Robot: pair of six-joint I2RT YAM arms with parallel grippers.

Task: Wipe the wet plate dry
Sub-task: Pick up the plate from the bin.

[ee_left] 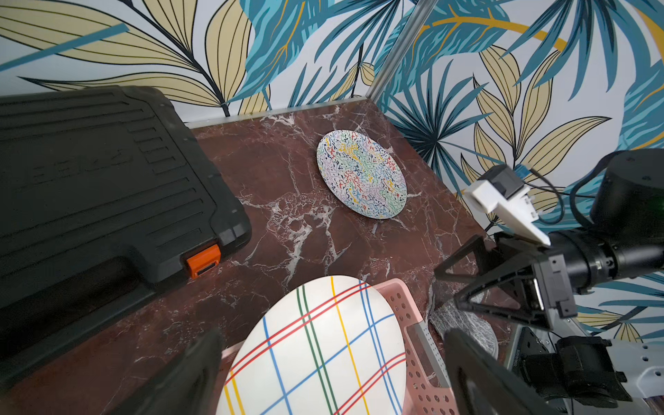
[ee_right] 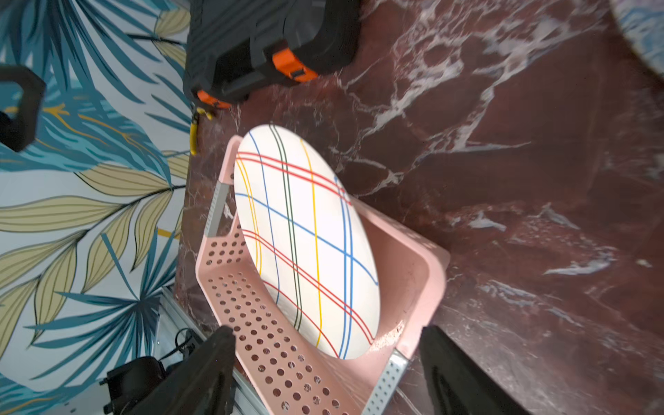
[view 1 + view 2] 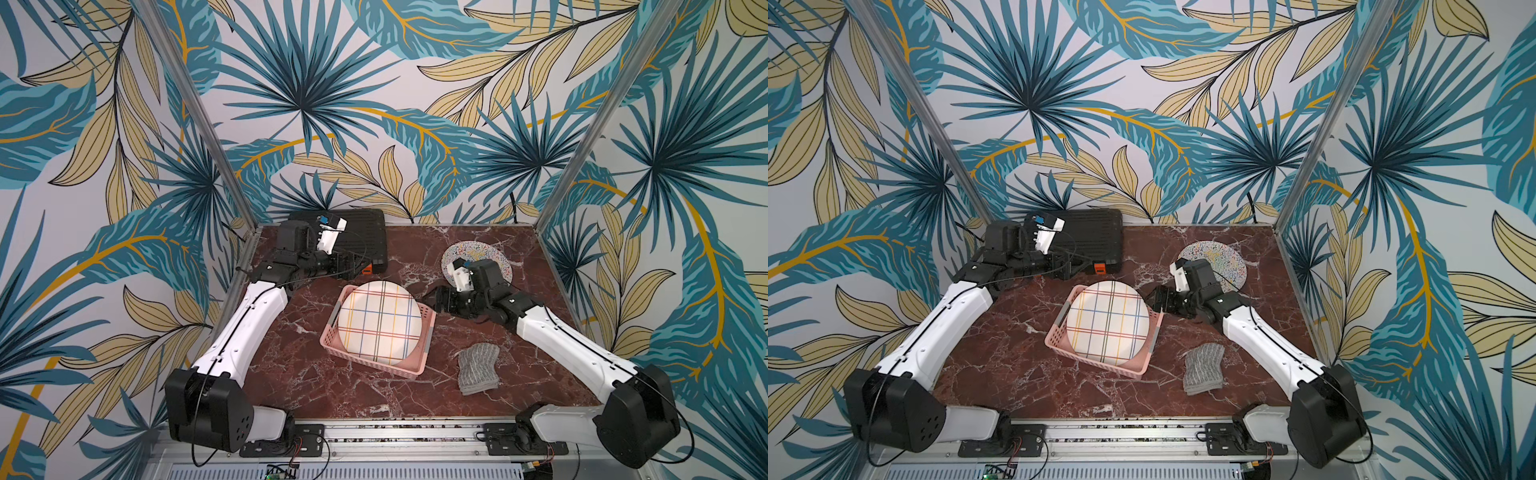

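Your right gripper (image 1: 447, 289) stood wide and empty just beside the basket (image 3: 428, 328) where the plate (image 3: 378, 322) leaned; your left gripper (image 1: 332, 334) gaped empty too; the cloth (image 3: 478, 368) lay apart.

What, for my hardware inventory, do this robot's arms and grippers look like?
Both match: left arm and right arm have white shells, bulky black joint housings and a thin black cable running along them. The left gripper and right gripper are black with triangular open-frame fingers; a white camera bracket sits at each wrist.
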